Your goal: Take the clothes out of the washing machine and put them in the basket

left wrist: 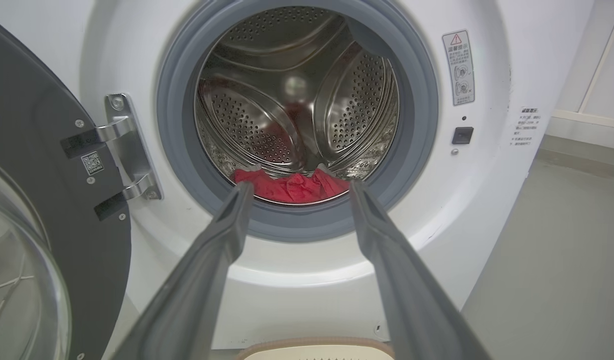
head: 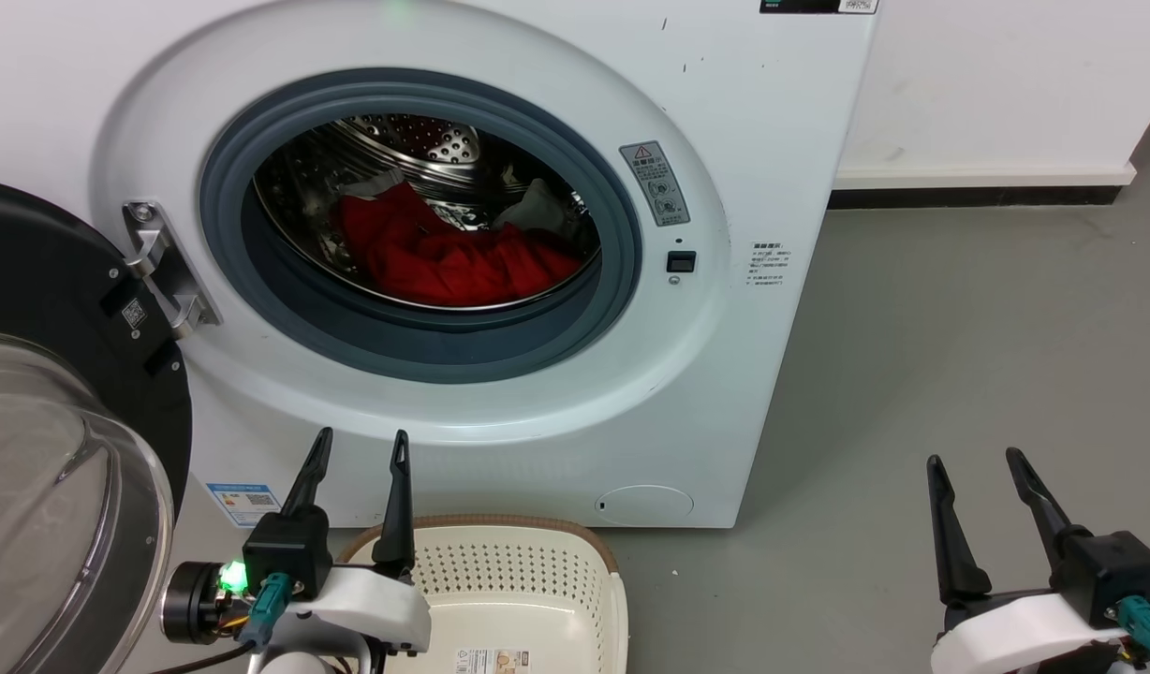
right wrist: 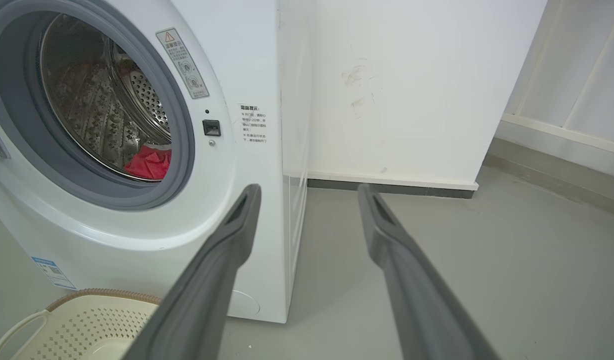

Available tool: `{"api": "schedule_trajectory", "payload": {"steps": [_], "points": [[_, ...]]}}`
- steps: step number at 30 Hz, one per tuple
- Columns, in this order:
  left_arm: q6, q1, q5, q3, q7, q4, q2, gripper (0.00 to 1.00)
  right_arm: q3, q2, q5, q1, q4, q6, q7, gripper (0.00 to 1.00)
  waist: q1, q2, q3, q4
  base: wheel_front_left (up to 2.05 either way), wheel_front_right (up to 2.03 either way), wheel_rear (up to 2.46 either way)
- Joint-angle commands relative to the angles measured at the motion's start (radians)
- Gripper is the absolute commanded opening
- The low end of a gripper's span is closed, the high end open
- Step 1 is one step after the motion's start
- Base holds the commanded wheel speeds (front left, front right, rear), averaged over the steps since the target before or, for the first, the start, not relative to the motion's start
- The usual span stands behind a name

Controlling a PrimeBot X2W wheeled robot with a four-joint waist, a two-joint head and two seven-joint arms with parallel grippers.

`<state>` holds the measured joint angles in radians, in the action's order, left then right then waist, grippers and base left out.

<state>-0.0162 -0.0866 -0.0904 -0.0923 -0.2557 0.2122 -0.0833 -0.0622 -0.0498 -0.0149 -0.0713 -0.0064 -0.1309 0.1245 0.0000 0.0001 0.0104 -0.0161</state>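
The white washing machine (head: 744, 122) stands before me with its black-framed glass door (head: 60, 449) swung open to the left. Red clothes (head: 453, 257) lie heaped in the steel drum, also seen as red clothes (left wrist: 292, 186) and clothes (right wrist: 149, 163). The cream basket (head: 556, 548) sits on the floor just below the washer front; basket (right wrist: 82, 320) and its rim (left wrist: 312, 345) show low. My left gripper (head: 361, 446) is open, held over the basket's left rim, below the drum opening. My right gripper (head: 978, 461) is open over bare floor to the washer's right.
The open door takes up the space at my left. A grey floor (head: 959, 356) stretches right of the washer to a white wall with a dark skirting (head: 978, 197). A grey rubber ring (head: 425, 346) lines the drum mouth.
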Motion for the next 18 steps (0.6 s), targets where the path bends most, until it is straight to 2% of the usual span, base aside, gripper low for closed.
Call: {"api": "schedule_trajectory", "payload": {"steps": [1,18], "points": [[-0.002,-0.003,0.022,0.002,-0.007,0.002,0.002,1.00,0.001,-0.001,0.022,-0.010,-0.007,0.000,0.009,1.00,0.0000,-0.0001,0.000,-0.001,0.00,0.00,0.00],[0.009,0.003,0.030,0.023,-0.010,0.010,0.010,1.00,0.000,-0.001,0.014,-0.004,0.014,0.000,0.022,1.00,0.0000,-0.0001,-0.001,-0.001,0.00,0.00,0.00]]}}
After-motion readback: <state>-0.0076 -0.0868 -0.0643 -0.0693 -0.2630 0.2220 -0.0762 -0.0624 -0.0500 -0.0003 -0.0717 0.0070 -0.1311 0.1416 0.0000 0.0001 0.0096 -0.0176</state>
